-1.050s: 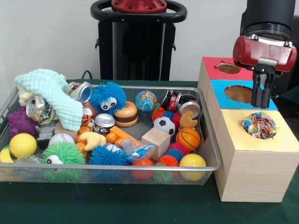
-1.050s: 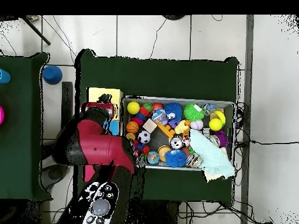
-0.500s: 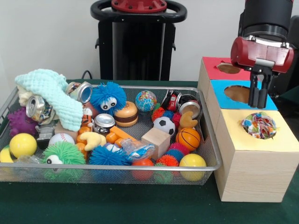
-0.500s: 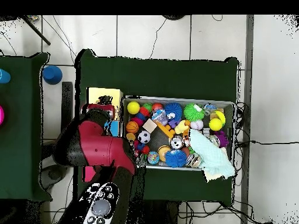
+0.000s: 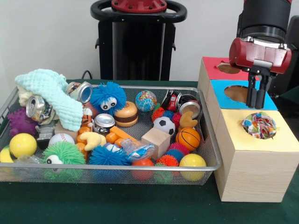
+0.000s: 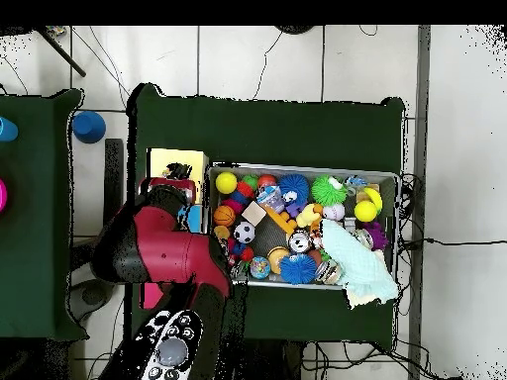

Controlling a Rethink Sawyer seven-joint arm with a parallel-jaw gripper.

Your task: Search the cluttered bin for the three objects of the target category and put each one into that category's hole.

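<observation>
The gripper (image 5: pixel 255 103) hangs above the sorting box (image 5: pixel 254 154), over the edge where the blue section (image 5: pixel 219 88) meets the yellow section (image 5: pixel 280 140), its fingers drawn close together with nothing between them. A multicoloured crumpled item (image 5: pixel 259 124) sits in the yellow hole, filling its mouth and showing above the rim, so it looks placed but not fully dropped through; whether it will settle unaided cannot be told. The wire bin (image 5: pixel 211 154) beside the box is crowded: a soccer ball (image 5: pixel 164 125), a small basketball (image 5: pixel 188 138) and a globe-patterned ball (image 5: pixel 146 100) lie toward the end nearest the box, a wooden cube (image 5: pixel 155 142) between them, a blue furry toy (image 5: pixel 108 98) and crushed cans (image 5: pixel 35 106) nearer the far end, and a mint knitted cloth (image 5: pixel 51 95) draped over that corner. The step in hand seems to be holding still above the box. To search the bin again well, the arm should rise clear of the box before crossing the bin's rim, open the fingers wide beforehand, and come straight down on an item with free space round it, since the neighbours touch and a slanted approach could nudge them or catch the mesh wall.
</observation>
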